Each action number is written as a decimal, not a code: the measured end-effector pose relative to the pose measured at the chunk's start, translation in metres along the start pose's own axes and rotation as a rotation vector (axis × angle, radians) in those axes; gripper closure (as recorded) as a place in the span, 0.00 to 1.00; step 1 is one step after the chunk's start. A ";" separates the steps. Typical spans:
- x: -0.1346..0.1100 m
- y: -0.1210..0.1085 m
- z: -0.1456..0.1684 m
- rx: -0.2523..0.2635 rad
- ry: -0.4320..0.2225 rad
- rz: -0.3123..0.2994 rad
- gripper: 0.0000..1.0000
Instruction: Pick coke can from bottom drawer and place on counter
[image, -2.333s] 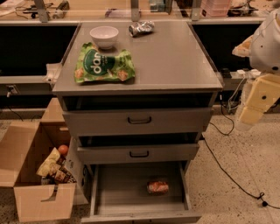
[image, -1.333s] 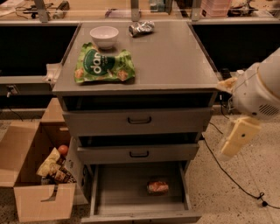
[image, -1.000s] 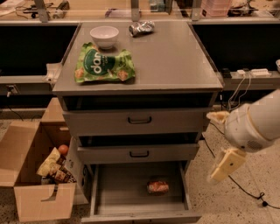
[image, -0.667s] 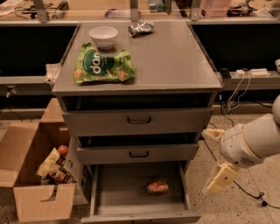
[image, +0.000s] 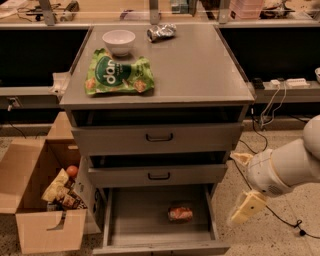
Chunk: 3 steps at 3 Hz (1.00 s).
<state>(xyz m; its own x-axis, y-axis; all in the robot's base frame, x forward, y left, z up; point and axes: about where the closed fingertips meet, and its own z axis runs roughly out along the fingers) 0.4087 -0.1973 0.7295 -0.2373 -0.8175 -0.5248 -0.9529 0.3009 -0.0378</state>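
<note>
The coke can (image: 180, 214) lies on its side on the floor of the bottom drawer (image: 142, 220), right of the middle and apart from the walls. It is red-orange with pale markings I cannot read, and its ends point left and right. The drawer is pulled out beneath the two upper drawers (image: 159, 137). My gripper (image: 244, 183) hangs to the right of the cabinet, outside the drawer, at about the height of its right wall. Its two cream fingers (image: 248, 207) are spread apart with nothing between them. On the counter (image: 200, 70) sit a white bowl (image: 118, 41), a green snack bag (image: 117, 76) and a crumpled silvery can (image: 161, 32).
</note>
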 end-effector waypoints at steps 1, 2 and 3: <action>0.025 0.003 0.061 -0.030 -0.034 0.002 0.00; 0.049 0.004 0.121 -0.058 -0.083 -0.005 0.00; 0.078 0.003 0.199 -0.095 -0.184 0.034 0.00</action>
<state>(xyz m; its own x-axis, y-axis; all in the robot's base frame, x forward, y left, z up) 0.4248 -0.1622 0.5194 -0.2396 -0.7013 -0.6714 -0.9605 0.2722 0.0584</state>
